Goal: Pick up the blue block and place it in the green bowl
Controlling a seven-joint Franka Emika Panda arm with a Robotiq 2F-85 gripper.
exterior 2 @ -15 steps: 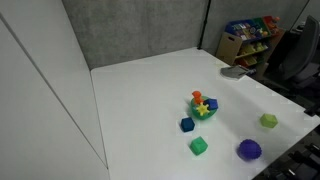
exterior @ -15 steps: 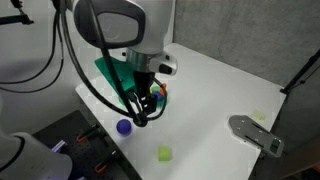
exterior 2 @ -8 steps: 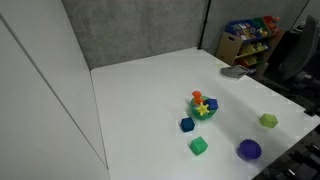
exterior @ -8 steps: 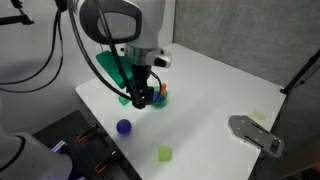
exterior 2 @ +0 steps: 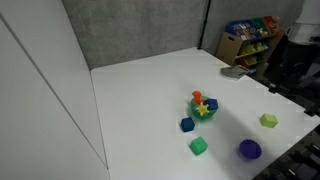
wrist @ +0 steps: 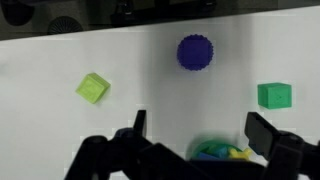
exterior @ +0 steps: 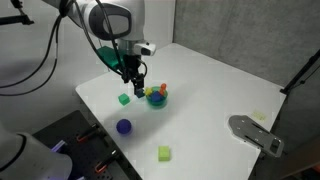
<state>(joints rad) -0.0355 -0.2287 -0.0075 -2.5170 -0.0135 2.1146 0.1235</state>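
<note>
The blue block point(exterior 2: 187, 124) lies on the white table between the green bowl point(exterior 2: 204, 108) and a green cube point(exterior 2: 199, 146). The bowl also shows in an exterior view point(exterior: 157, 98) and at the bottom edge of the wrist view point(wrist: 222, 150); it holds several small coloured pieces. My gripper point(exterior: 136, 84) hangs open and empty high above the table, and its fingers cover the spot where the block lies. In the wrist view the open jaws point(wrist: 198, 122) frame the bowl, and the block is out of view there.
A purple ball point(exterior: 124, 126) point(wrist: 196, 52), a yellow-green cube point(exterior: 164, 153) point(wrist: 93, 87) and the green cube point(exterior: 124, 98) point(wrist: 274, 95) lie on the table. A grey flat object point(exterior: 254, 131) sits at the table's right side. The table edge is near the ball.
My gripper has moved down and back to the left, still high above the table. The objects have not moved.
</note>
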